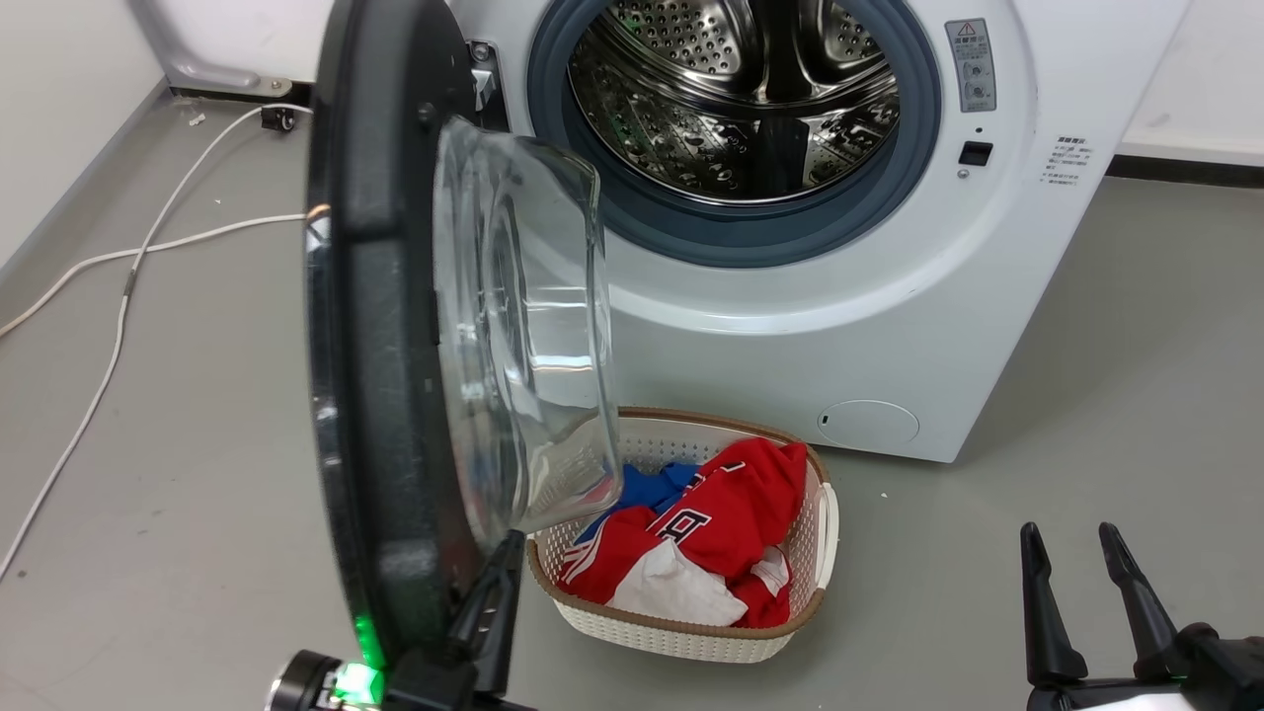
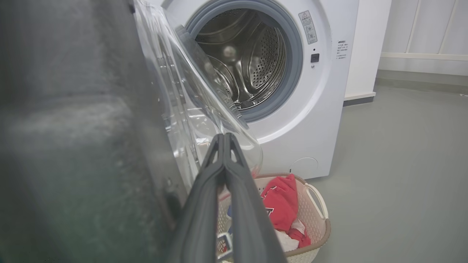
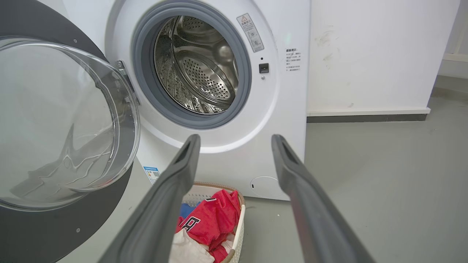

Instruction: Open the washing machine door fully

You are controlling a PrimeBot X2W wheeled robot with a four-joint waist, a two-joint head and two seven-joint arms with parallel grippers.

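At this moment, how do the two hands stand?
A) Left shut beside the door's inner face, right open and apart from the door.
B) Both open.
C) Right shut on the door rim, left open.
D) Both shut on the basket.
A: the left hand has its fingers pressed together with nothing between, by the glass-bowl side of the washing machine door; the right hand has its fingers spread, away from the door.

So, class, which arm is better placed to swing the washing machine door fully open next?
Left: its shut jaws sit by the washing machine door, at its lower inner side. The right's open jaws are apart from it, beyond the basket.
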